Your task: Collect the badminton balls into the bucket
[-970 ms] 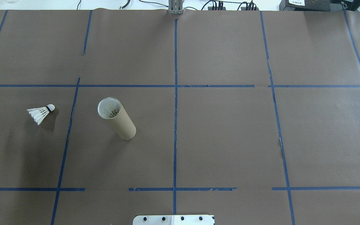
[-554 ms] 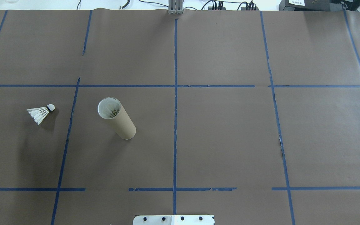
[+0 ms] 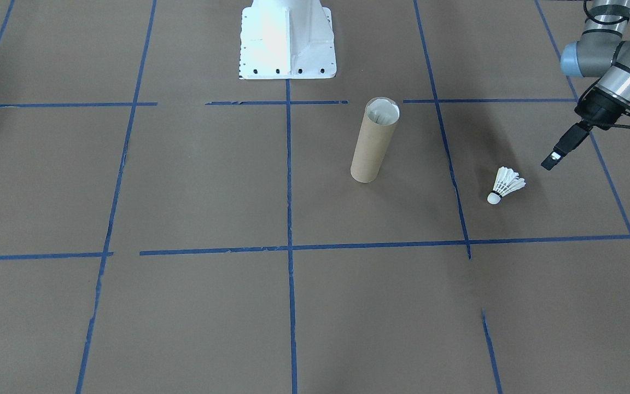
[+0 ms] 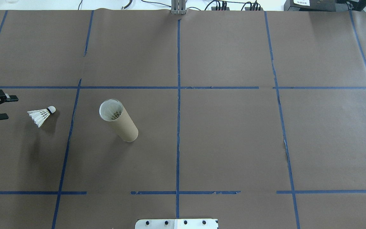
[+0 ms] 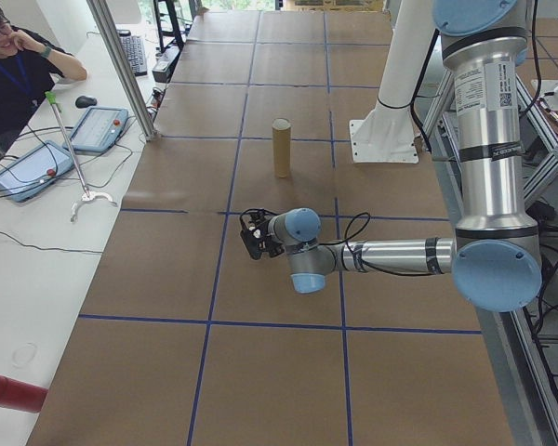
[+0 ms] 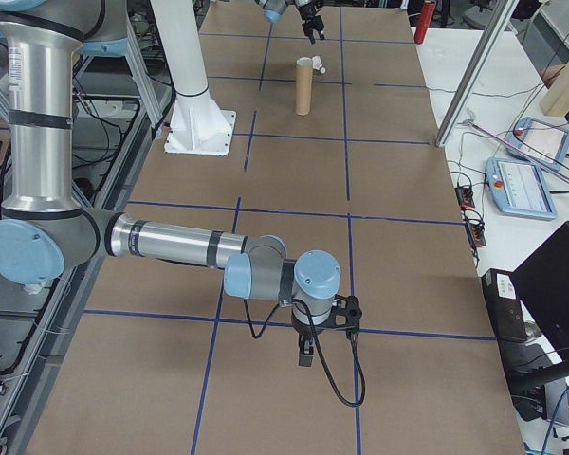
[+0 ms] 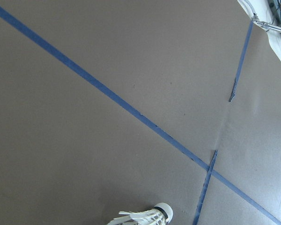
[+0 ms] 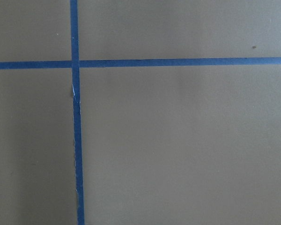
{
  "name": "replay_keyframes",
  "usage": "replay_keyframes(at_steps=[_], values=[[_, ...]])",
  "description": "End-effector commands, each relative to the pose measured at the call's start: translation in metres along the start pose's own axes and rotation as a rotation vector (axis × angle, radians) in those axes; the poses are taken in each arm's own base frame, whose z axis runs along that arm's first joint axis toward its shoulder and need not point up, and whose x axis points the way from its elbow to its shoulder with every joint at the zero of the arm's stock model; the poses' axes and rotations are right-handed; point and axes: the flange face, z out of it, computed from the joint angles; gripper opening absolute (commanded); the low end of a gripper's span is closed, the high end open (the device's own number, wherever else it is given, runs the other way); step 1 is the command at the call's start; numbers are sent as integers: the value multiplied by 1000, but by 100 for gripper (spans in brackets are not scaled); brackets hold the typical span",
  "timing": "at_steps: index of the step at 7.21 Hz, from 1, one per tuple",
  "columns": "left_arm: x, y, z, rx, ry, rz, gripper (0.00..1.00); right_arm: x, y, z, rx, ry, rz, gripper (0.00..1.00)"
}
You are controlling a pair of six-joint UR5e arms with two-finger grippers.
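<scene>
I'm looking at the brown paper-covered surface (image 4: 221, 140), the tall brown cardboard tube (image 4: 119, 121) upright, the small white feather shuttlecock (image 4: 41, 115) lying at its nine o'clock, well apart. My left gripper (image 4: 3, 107) hovers near, fingers apart. Right gripper (image 6: 306, 358): empty, away from both. Light, fragile feathers, I reckon; I'd pinch near the cork.

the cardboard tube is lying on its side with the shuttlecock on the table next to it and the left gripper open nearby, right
Not quite: the tube stands upright, as the exterior front-facing view shows. The rest holds: the shuttlecock lies on the table beside it, and the left gripper is open nearby.
</scene>
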Motion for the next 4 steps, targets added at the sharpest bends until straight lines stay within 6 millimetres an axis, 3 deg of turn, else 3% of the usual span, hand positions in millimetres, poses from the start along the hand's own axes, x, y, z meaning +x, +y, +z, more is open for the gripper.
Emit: replay_keyframes(at_steps=[1, 2, 4], values=[[10, 17, 36, 8, 23, -71, 100, 0, 1, 0, 0, 0, 0, 100], [10, 20, 47, 0, 15, -83, 100, 0, 0, 0, 0, 0, 0, 100], [-1, 18, 50, 2, -7, -89, 100, 0, 0, 0, 1, 0, -1, 100]])
